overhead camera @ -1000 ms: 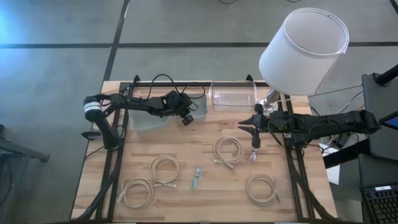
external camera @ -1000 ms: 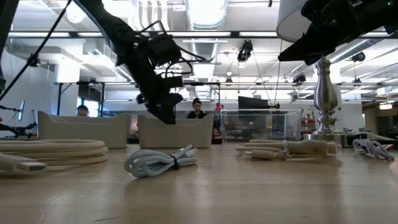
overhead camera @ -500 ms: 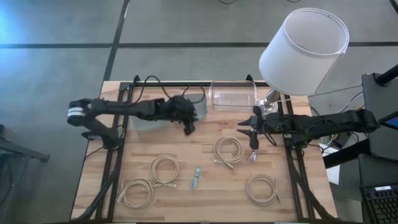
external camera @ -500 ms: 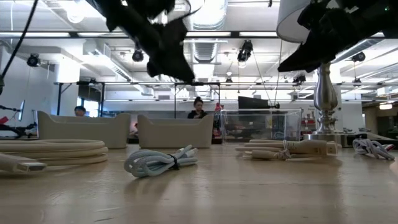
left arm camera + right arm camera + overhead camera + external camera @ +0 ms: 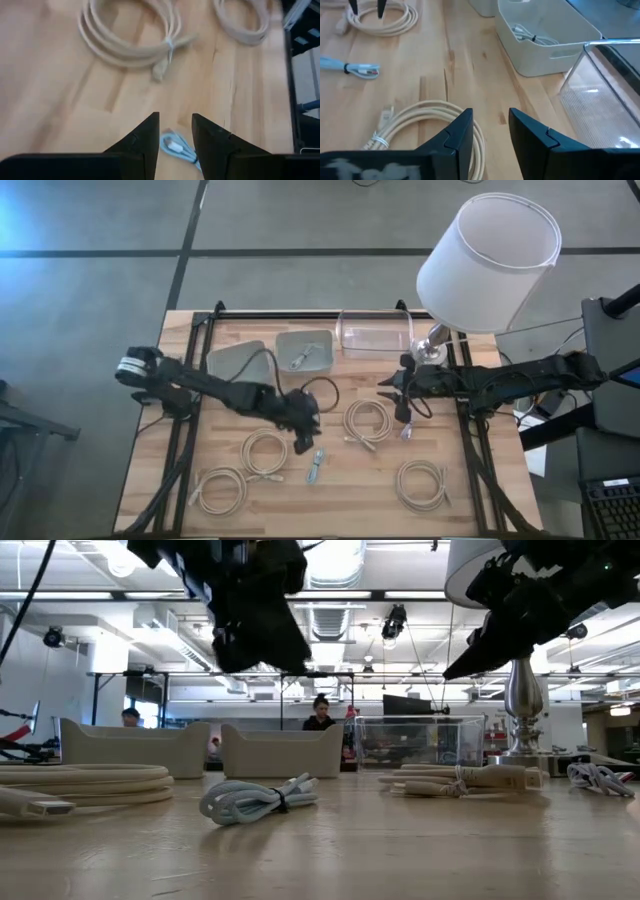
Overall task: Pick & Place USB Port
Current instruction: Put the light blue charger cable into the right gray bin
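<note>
A pale blue bundled USB cable (image 5: pixel 316 466) lies on the wooden table near its front middle; it shows in the low view as the blue cable (image 5: pixel 255 799). My left gripper (image 5: pixel 302 444) hovers just behind and left of it, open and empty. The left wrist view shows the left gripper (image 5: pixel 175 116) with the blue cable (image 5: pixel 176 148) on the table between its fingers. My right gripper (image 5: pixel 400 407) hangs open at the right, above a beige coil (image 5: pixel 420 120); the right gripper (image 5: pixel 490 112) holds nothing. A small pale bundle (image 5: pixel 407 430) lies just in front of it.
Two grey bins (image 5: pixel 232 362) (image 5: pixel 318 361) and a clear box (image 5: pixel 375 332) line the back edge; the middle bin holds a bundled cable (image 5: pixel 298 360). Several beige coils (image 5: pixel 265 452) lie on the front half. A lamp (image 5: pixel 488 250) stands at the back right.
My left arm swung from over the grey bin at the back forward to the blue cable. The bin with a cable in it now shows. The right gripper shifted slightly.
</note>
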{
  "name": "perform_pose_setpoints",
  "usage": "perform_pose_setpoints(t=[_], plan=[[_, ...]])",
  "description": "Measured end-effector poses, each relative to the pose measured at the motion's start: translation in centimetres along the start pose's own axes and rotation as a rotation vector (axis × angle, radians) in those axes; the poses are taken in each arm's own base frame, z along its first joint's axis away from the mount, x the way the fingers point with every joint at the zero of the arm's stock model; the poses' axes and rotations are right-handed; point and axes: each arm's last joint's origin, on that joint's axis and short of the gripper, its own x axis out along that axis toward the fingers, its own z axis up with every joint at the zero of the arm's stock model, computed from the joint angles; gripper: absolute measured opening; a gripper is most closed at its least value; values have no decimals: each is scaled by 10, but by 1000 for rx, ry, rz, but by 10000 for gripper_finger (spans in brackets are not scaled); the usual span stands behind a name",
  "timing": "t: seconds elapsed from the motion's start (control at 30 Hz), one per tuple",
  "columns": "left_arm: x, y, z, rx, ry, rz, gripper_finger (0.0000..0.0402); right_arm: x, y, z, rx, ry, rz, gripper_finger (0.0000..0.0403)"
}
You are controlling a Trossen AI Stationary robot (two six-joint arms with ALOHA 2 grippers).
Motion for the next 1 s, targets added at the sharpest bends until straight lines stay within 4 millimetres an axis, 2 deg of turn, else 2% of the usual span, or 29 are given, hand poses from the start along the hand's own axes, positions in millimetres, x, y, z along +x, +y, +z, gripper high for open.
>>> perform_pose_setpoints(t=[0.37, 0.63, 0.87, 1.0], plan=[[45, -8, -34, -79, 141, 20, 117, 0, 0, 0, -38, 0, 0, 123], [76, -10, -47, -124, 138, -29, 117, 0, 0, -1, -43, 9, 0, 120], [85, -7, -51, -128, 137, -5, 116, 0, 0, -1, -43, 9, -1, 112], [86, -1, -48, -48, 72, 93, 107, 0, 0, -1, -78, 9, 0, 113]])
